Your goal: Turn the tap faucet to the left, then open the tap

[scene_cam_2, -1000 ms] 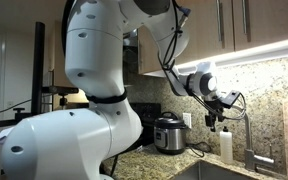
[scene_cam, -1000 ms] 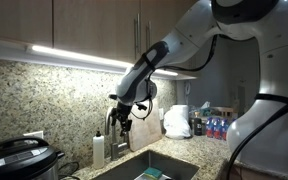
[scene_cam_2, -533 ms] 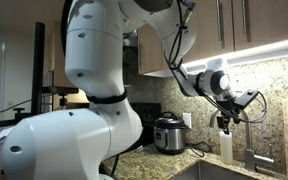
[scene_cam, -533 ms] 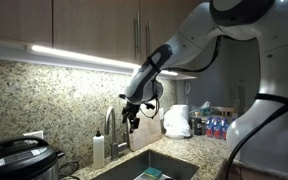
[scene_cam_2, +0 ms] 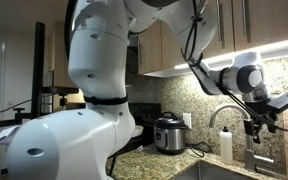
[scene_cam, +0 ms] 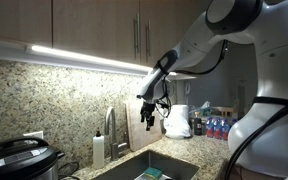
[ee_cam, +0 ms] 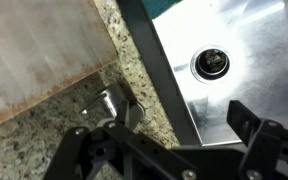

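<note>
Tap faucet (scene_cam: 111, 130) untouched behind the sink (ee_cam: 249, 55).
Its gooseneck stands on the granite surface (ee_cam: 19, 150) beside a white soap bottle (scene_cam: 99, 150); the hand (scene_cam: 149, 118) hangs nearby, apart from it, fingers spread wide and empty.

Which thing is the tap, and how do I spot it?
Find the speckled stone wall under the long light, then look down to the sink in the counter. Behind the sink stands the tap faucet, a thin silver pipe that bends over at the top like a candy cane. It is shiny metal and taller than the little white soap bottle beside it.
</note>
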`<state>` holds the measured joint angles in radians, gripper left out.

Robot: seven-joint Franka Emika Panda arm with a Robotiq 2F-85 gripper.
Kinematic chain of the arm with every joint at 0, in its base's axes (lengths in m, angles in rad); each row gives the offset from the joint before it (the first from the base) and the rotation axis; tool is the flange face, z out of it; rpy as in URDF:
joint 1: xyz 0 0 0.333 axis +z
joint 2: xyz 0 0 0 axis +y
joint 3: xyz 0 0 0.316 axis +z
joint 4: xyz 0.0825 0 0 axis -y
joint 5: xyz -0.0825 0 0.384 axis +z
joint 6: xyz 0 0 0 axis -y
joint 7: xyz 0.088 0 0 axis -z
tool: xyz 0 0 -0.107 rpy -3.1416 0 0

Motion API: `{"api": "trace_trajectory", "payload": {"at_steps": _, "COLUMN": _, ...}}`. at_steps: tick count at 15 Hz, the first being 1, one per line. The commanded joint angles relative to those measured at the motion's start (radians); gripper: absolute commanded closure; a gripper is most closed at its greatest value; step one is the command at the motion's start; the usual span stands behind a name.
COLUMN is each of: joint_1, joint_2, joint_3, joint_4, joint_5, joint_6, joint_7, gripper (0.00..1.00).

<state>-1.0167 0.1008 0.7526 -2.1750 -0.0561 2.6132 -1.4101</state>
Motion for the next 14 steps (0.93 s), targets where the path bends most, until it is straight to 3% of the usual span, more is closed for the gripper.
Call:
{"api": "trace_trajectory", "payload": {"at_steps": 1, "joint_1": 0.249, "joint_2": 0.143, "joint_3": -0.279, "joint_4": 0.103, "joint_5": -0.010, "joint_6": -0.036, "joint_7": 0.005, "gripper": 0.00}}
{"api": "trace_trajectory", "payload": {"at_steps": 4, "joint_1": 0.431, "joint_2": 0.230, "joint_3": -0.466, "joint_4": 0.182, "joint_5": 0.044, "joint_6": -0.043, "joint_7": -0.026, "gripper": 0.00}}
{"api": "trace_trajectory", "payload": {"at_steps": 7, "joint_1": 0.536, "joint_2": 0.271, "joint_3": -0.563, "joint_4": 0.223, "joint_5": 0.107, "joint_6": -0.019, "joint_7": -0.057, "gripper": 0.00}}
{"api": "trace_trajectory", "payload": {"at_steps": 14, "joint_1": 0.570, "joint_2": 0.311, "joint_3": -0.613, "joint_4": 0.257, "joint_5": 0.268, "joint_6": -0.020, "joint_7": -0.197, "gripper": 0.00}}
